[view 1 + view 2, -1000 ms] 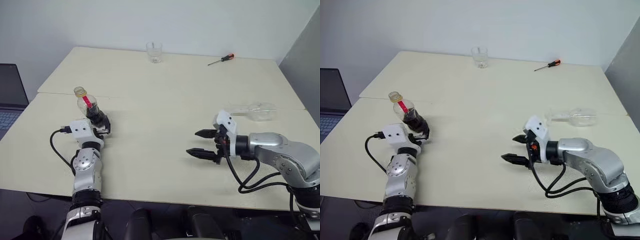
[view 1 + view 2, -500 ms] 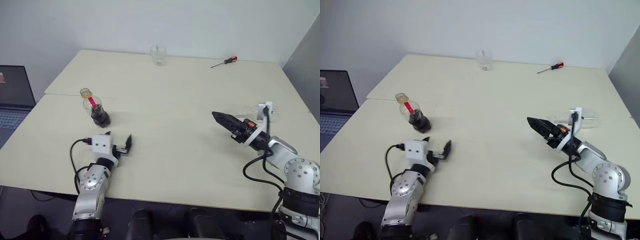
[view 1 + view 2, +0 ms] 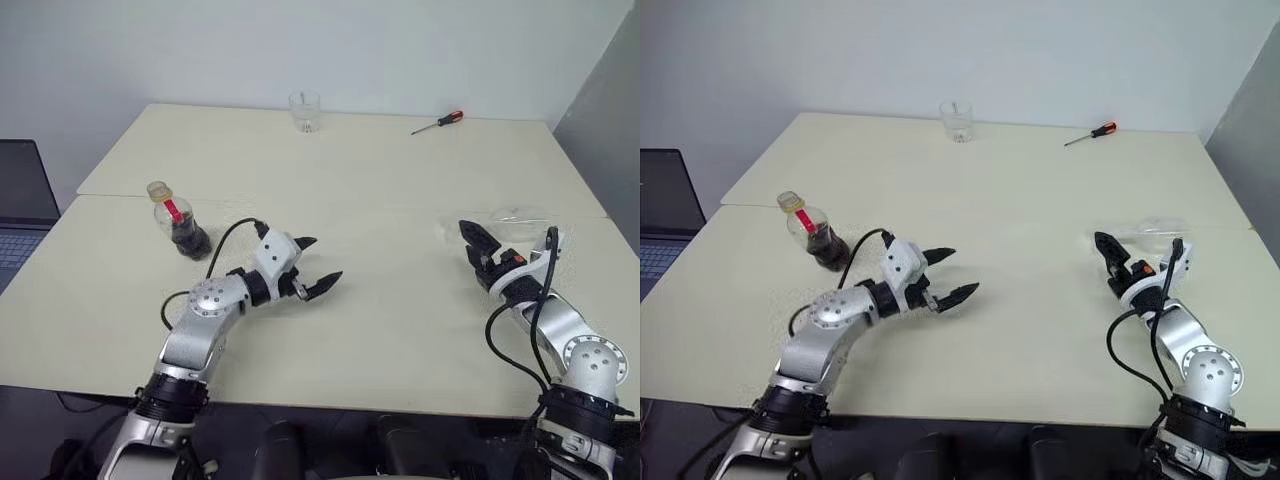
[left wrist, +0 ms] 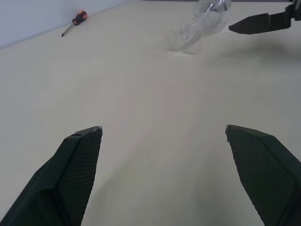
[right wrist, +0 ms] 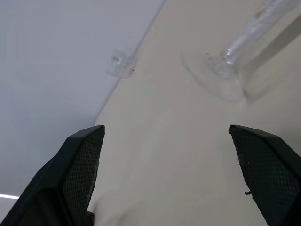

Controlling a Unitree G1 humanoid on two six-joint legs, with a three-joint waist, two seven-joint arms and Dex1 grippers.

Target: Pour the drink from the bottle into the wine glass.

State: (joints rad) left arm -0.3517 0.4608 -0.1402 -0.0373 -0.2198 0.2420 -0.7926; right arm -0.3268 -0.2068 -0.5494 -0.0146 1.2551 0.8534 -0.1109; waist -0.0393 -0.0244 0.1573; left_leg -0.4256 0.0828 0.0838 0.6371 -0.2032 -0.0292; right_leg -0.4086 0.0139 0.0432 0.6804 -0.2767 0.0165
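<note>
Both grippers empty, jaws wide.
Wine glass lies just beyond right gripper; bottle stands left of left gripper.

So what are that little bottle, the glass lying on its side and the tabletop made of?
The bottle looks like thin clear plastic: squat, see-through, with dark drink inside. The wine glass seems to be clear glass, though clear plastic can't be ruled out; its stem and foot are transparent and glossy. The table has a smooth, matte cream surface, probably laminate.
</note>
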